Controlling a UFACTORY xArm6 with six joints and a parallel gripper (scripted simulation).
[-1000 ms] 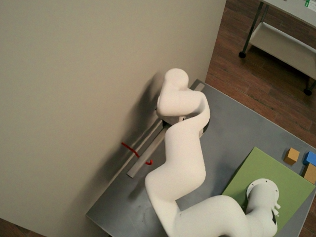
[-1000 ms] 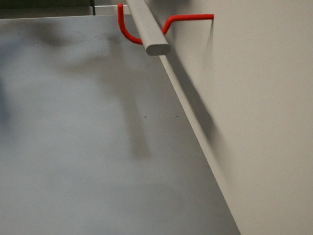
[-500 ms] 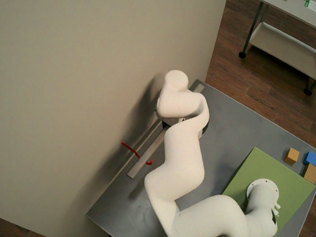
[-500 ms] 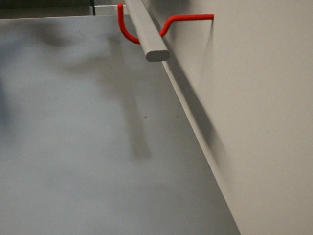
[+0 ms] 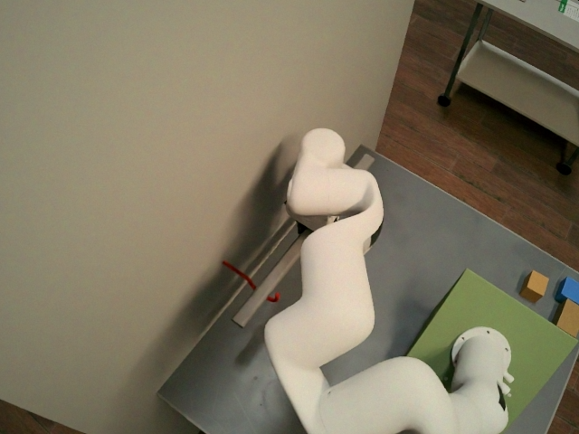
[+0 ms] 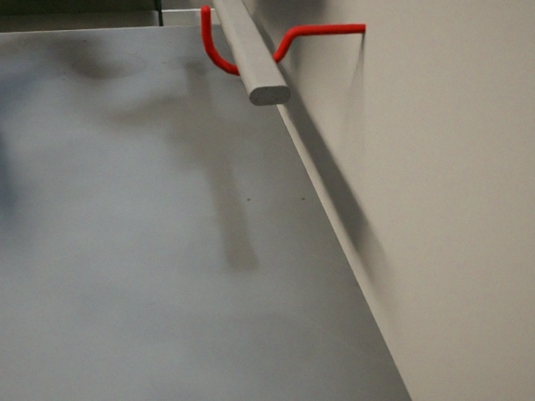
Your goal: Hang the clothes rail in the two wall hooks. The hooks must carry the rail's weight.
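Note:
The grey clothes rail (image 5: pixel 280 268) (image 6: pixel 255 56) runs along the foot of the beige wall (image 5: pixel 140 140) (image 6: pixel 431 172), above the grey table (image 5: pixel 421 242) (image 6: pixel 129 215). Its near end lies in the bend of a red wall hook (image 5: pixel 238 273) (image 6: pixel 319 29), with the hook's upturned tip on the rail's outer side. I cannot tell if the rail rests on the hook. My gripper (image 5: pixel 298 228) is shut on the rail near its middle and is mostly hidden under the white wrist. The second hook is hidden behind the arm. The rail's far end (image 5: pixel 365 162) sticks out past the wrist.
A green mat (image 5: pixel 481 303) lies under the arm's base at the right. Two orange blocks (image 5: pixel 534 286) (image 5: pixel 569 317) and a blue block (image 5: pixel 569 288) sit at the table's right edge. A white cart (image 5: pixel 514 79) stands on the wooden floor beyond.

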